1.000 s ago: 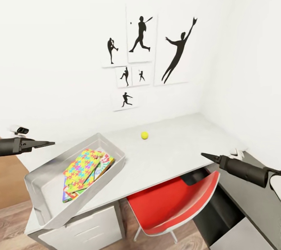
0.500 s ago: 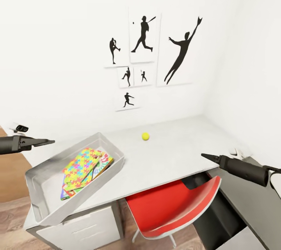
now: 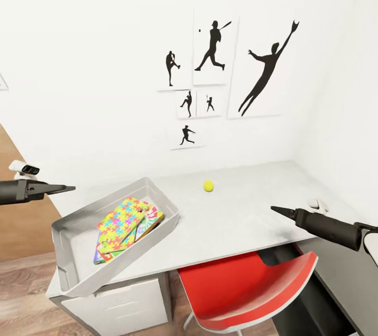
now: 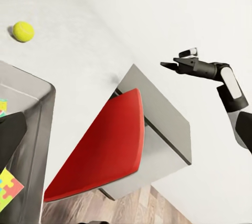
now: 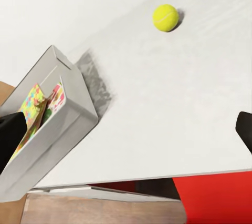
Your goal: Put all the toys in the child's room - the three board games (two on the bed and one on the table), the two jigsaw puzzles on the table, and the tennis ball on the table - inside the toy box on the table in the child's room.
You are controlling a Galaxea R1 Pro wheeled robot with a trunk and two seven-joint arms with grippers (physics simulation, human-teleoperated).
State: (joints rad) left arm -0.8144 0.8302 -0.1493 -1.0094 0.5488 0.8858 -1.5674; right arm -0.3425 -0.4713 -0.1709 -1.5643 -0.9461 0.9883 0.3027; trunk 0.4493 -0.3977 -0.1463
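Observation:
The toy box (image 3: 126, 269) stands on the left end of the table (image 3: 247, 220). Inside it a jigsaw puzzle (image 3: 123, 218) lies on top of flat board games (image 3: 151, 220), which are mostly covered. The tennis ball (image 3: 208, 186) rests on the table beyond the box, near the wall. My left gripper (image 3: 71, 187) hovers left of the box, open and empty. Over the table's front right edge my right gripper (image 3: 274, 209) is also open and empty. The wrist views show the ball (image 4: 23, 31) (image 5: 165, 17) and the box (image 5: 58, 145) ahead of the fingers.
A red chair (image 3: 247, 289) is tucked under the table between white drawers (image 3: 115, 304) and a lower dark section (image 3: 341, 273). Black ball-player pictures (image 3: 212, 47) hang on the white wall. The small white object (image 3: 316, 203) at the table's right end is the camera on my right arm.
The scene has shifted right, so the camera has turned left. The box and ball keep their places relative to each other, and both grippers keep theirs in the view.

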